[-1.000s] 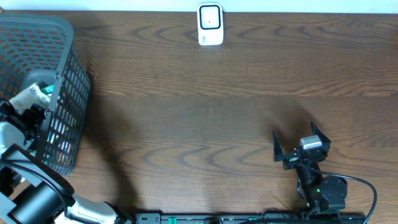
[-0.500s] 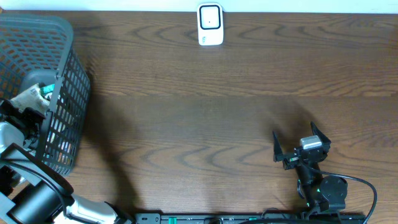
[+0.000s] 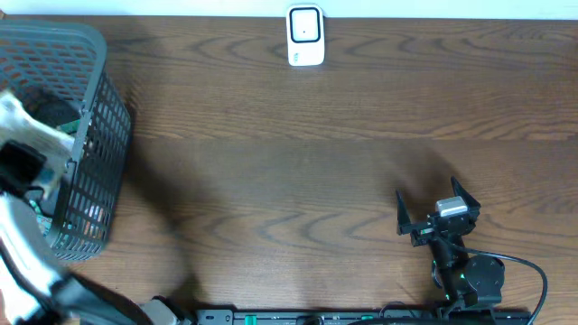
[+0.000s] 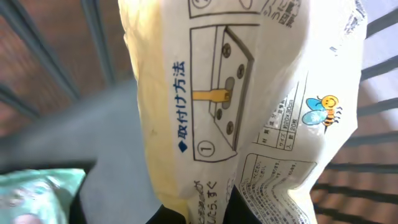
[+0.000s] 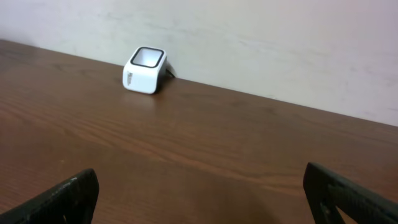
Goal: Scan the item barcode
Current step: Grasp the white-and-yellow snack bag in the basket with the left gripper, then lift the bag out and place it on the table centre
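Left tool (image 3: 27, 161) is blurred and partly cut off at the overhead frame edge. It is clamped shut on one white-and-yellow packet (image 4: 249, 93), held over the left side of the grey mesh basket (image 3: 99, 135). The wrist view is about half packet: Japanese print, a mounting diagram and a bee cartoon, with its top and bottom edges out of frame. I can't make out a barcode on that face. The tool's own fingers are mostly hidden behind the packet. Basket contents are hard to count. One pale green pack (image 4: 37, 193) shows at the lower left of the wrist view, and the rest is obscured by mesh and arm. One basket, at the left end of the wooden surface (image 3: 289, 181). One white scanner (image 3: 305, 36), at the far edge, centre. Right tool (image 3: 438, 209) sits low at the near right with its jaws spread wide and nothing between them, well apart from the scanner.
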You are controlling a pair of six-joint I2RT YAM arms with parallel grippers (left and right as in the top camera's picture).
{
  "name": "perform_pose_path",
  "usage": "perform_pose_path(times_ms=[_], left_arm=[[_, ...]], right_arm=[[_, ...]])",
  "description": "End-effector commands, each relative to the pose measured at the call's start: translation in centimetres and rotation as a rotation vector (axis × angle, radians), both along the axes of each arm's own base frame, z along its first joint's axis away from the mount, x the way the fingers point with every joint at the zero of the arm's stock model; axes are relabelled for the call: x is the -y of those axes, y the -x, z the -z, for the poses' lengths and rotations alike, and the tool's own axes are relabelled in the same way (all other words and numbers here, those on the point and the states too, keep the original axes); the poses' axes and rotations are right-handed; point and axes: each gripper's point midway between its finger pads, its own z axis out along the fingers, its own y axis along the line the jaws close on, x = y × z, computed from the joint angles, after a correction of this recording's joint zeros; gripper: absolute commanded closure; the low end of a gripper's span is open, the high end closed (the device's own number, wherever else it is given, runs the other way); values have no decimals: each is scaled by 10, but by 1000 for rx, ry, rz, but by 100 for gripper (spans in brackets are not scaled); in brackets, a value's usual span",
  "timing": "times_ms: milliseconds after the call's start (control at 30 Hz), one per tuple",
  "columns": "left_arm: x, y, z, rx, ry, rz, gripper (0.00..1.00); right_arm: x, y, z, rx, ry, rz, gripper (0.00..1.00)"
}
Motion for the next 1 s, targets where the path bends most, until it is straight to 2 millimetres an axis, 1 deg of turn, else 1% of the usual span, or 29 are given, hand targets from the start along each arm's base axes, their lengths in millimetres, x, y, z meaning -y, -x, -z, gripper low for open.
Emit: perform_pose_path(times_ms=[0,67,100,167,300,400,467,567,700,800,867,900,967], left_arm=[[13,3,-54,106,-87,0,93],[26,5,-80,159,-141,20,93],[37,6,-104,212,-191,39,93],[46,9,-130,273,-249,51,93],[54,18,-172,396,-320,28,93],[63,24,-192,460,-341,29,93],[79,22,-204,507,-342,99,93],[113,10,-209,551,-304,247,93],[161,-9,-198,544,-223,404,93],[203,-22,-188,524,-171,530,93],[230,-29,-175,486,-133,593,93],[240,-31,-167,458,-116,610,93],[262,-34,-144,372,-78,648,93]], right_arm=[[-1,0,1,-3,-10,-2,1],[-1,0,1,-3,-10,-2,1],[-1,0,1,-3,-10,-2,1],[-1,0,1,-3,-10,-2,1],[-1,0,1,-3,-10,-2,1],[-1,0,1,-3,-10,-2,1],[-1,0,1,-3,-10,-2,1],[-1,0,1,-3,-10,-2,1],[-1,0,1,-3,-10,-2,1],[-1,0,1,-3,-10,-2,1],[-1,0,1,-3,-10,-2,1],[-1,0,1,-3,-10,-2,1],[-1,0,1,-3,-10,-2,1]])
